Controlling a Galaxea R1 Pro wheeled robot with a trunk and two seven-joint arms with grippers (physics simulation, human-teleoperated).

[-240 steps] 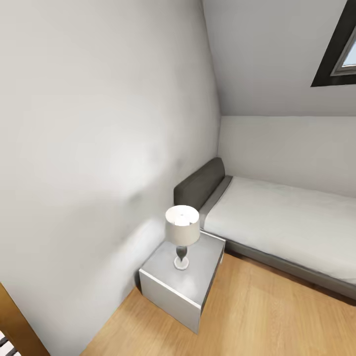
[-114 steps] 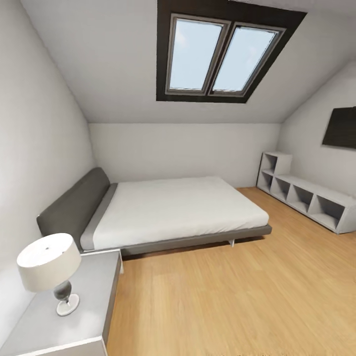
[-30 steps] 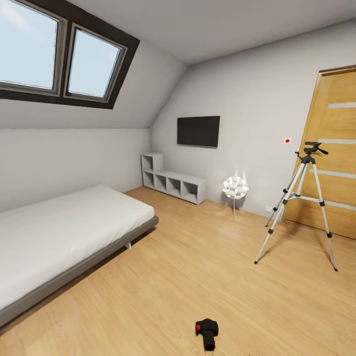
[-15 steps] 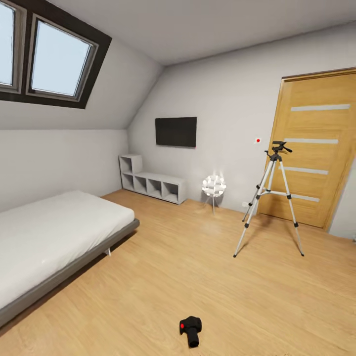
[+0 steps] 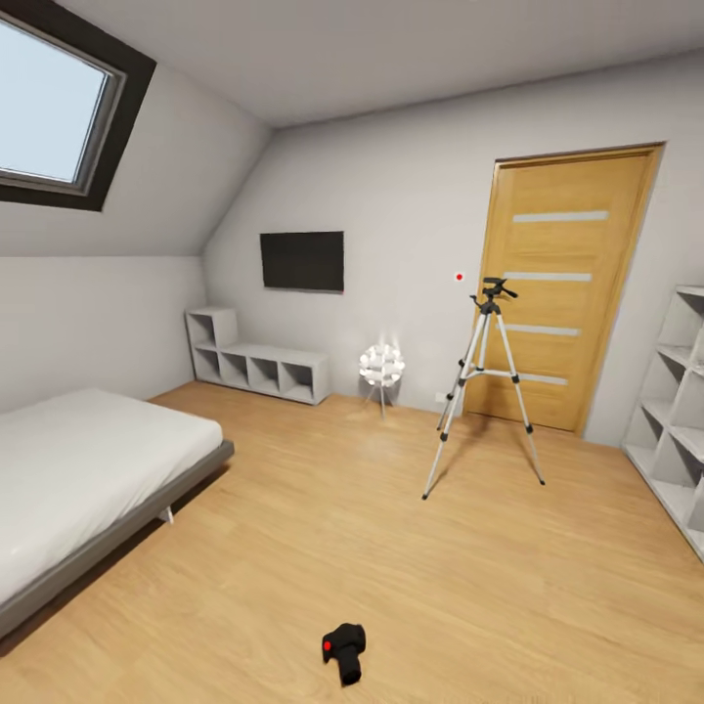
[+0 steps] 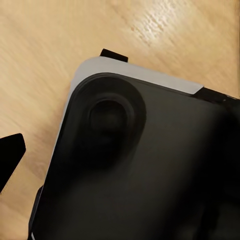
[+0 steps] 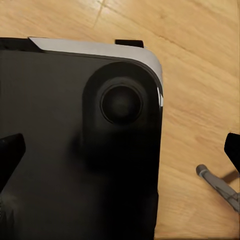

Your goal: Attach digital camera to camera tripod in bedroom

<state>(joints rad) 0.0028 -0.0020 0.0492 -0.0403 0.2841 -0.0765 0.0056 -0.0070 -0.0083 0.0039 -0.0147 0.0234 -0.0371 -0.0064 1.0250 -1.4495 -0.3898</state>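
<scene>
The camera [image 5: 343, 651] lies on the floor [image 5: 391, 548], well apart from the tripod [image 5: 486, 386] by the door [image 5: 562, 284], bed [image 5: 88, 469] aside; whether either claw is open, cannot tell

Head cam is panning right: grey bed w/ white mattress [image 5: 88, 469] is sliding off-frame, wooden door [image 5: 562, 293] & white shelf unit [image 5: 675, 391] are coming into view.
</scene>
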